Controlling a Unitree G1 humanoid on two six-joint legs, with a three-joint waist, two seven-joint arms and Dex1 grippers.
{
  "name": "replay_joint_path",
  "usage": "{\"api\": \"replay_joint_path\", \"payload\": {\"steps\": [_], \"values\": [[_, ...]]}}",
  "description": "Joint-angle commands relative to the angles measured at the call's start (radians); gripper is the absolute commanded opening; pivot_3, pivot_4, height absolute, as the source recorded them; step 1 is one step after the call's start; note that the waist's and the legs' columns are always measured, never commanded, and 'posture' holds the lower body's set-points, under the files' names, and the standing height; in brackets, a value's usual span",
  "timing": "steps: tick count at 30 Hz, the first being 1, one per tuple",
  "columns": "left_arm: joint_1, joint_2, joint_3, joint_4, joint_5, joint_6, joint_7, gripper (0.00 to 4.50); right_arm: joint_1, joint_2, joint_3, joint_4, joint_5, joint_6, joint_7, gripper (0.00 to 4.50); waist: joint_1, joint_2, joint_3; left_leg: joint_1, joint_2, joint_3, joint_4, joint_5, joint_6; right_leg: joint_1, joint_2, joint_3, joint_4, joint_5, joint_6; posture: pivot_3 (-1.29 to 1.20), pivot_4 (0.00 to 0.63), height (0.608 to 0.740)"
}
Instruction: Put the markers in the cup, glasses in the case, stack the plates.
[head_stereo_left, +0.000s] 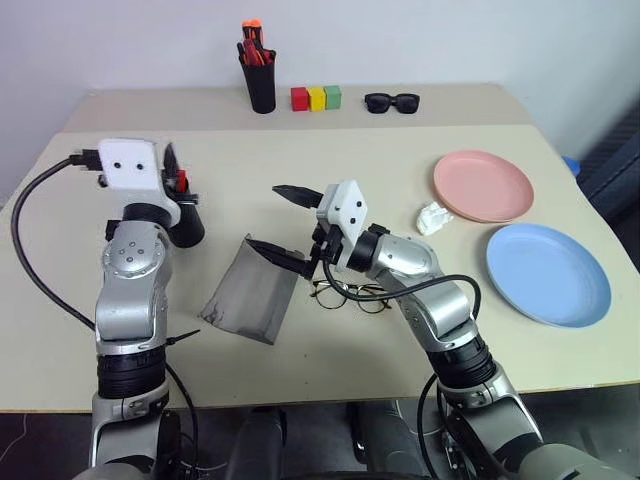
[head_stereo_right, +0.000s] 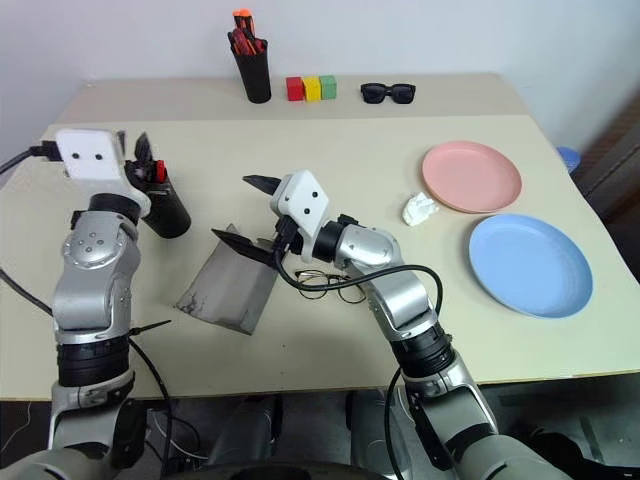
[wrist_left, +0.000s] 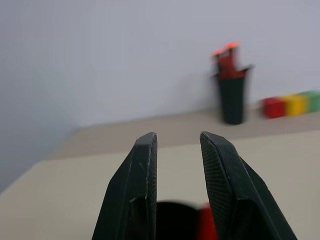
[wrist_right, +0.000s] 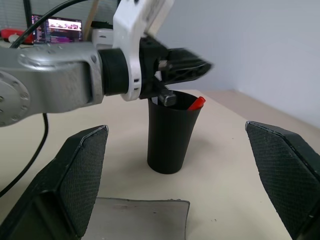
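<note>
Black cup (head_stereo_right: 165, 212) stands under the left claw (wrist_right: 172, 62), a red-capped marker (wrist_right: 197, 103) already inside; that claw's fingers are slightly parted, holding nothing. Right claw (head_stereo_left: 290, 226) gapes empty above the case (head_stereo_left: 250, 290); lower it gently onto the glasses (head_stereo_left: 350, 294) just beside.

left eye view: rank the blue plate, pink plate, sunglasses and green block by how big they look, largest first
1. blue plate, though it lies nearer the camera
2. pink plate, possibly the same real size
3. sunglasses
4. green block
</note>
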Motion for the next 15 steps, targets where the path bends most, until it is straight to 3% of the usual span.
{"api": "replay_joint_path", "payload": {"steps": [1, 5, 9, 15], "values": [[0.051, 0.062, -0.048, -0.144, -0.142, 0.100, -0.191, 2.17, -0.007, -0.077, -0.058, -0.055, 0.015, 0.007, 0.032, 4.50, -0.001, 0.000, 0.000, 0.000, 0.000, 0.000, 0.000, 0.000, 0.000, 0.000, 0.000, 0.000, 0.000, 0.000, 0.000, 0.00, 0.150, 0.740], [0.155, 0.167, -0.035, -0.267, -0.327, 0.382, -0.314, 4.35, 0.030, -0.247, -0.115, -0.097, 0.035, 0.042, 0.114, 4.50, -0.002, 0.001, 0.000, 0.000, 0.000, 0.000, 0.000, 0.000, 0.000, 0.000, 0.000, 0.000, 0.000, 0.000, 0.000, 0.00, 0.150, 0.740], [0.216, 0.215, -0.019, -0.327, -0.493, 0.663, -0.337, 4.48, 0.086, -0.423, -0.153, -0.126, 0.051, 0.069, 0.217, 4.50, -0.002, 0.001, 0.001, 0.000, 0.000, 0.000, 0.000, 0.000, 0.001, 0.000, 0.000, 0.000, 0.000, -0.002, -0.004, 0.00, 0.150, 0.740], [0.215, 0.227, -0.077, -0.349, -0.567, 0.845, -0.328, 4.48, 0.182, -0.579, -0.163, -0.212, 0.101, 0.119, 0.338, 4.50, -0.003, 0.001, 0.001, 0.000, 0.000, 0.000, 0.002, -0.001, 0.001, 0.001, 0.000, 0.000, 0.000, -0.005, -0.001, 0.00, 0.150, 0.740]]}}
